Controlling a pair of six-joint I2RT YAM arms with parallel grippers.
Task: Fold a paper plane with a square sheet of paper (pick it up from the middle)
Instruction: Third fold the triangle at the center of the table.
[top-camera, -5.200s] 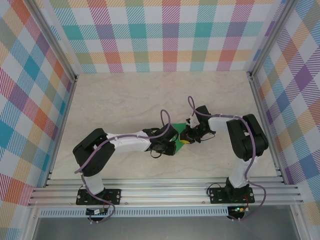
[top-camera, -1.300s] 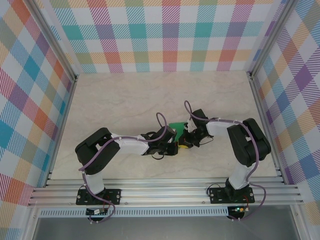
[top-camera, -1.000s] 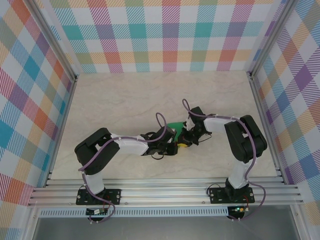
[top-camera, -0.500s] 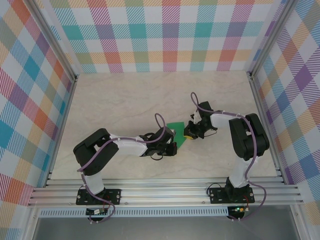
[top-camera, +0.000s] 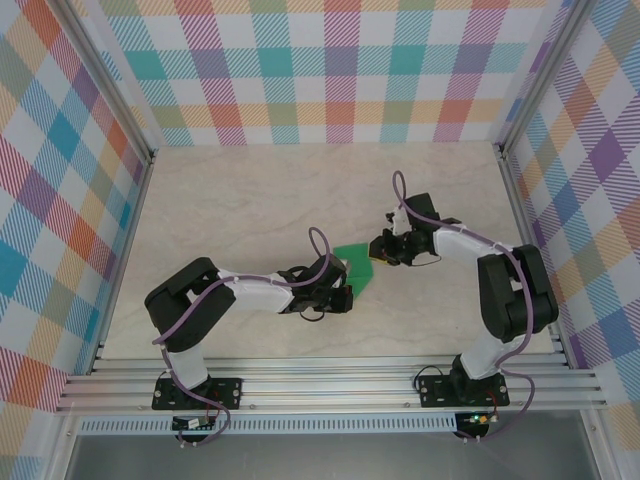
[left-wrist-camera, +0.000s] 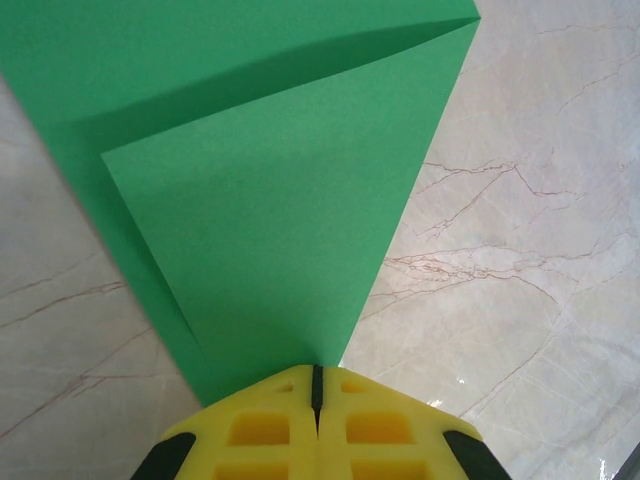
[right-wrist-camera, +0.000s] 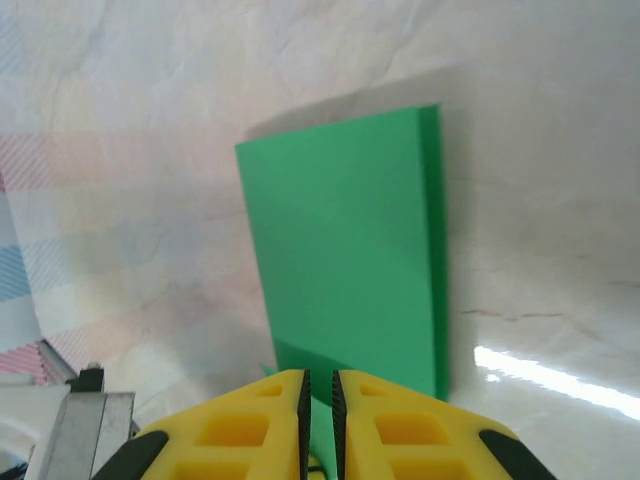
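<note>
The square sheet of paper (top-camera: 355, 263) is bright green and folded into overlapping layers, lying low over the marble table (top-camera: 250, 200) at mid-table. In the left wrist view the paper (left-wrist-camera: 270, 200) tapers to a narrow end that runs between my left gripper (left-wrist-camera: 317, 368), which is shut on it. From above, the left gripper (top-camera: 347, 283) sits at the paper's near left corner. My right gripper (top-camera: 379, 256) is just right of the paper. Seen from its wrist, the right gripper (right-wrist-camera: 318, 375) has a narrow gap between its pads and the paper (right-wrist-camera: 345, 250) lies just ahead of it.
Aluminium posts (top-camera: 520, 200) and plaid walls (top-camera: 330, 70) close the table on three sides. A grooved metal rail (top-camera: 330, 385) runs along the near edge by the arm bases. Bare marble lies behind and to the left of the paper.
My right gripper has pulled off the paper toward the right and back, and its jaws have parted slightly. The left gripper has closed on the paper, which now shows more fully.
</note>
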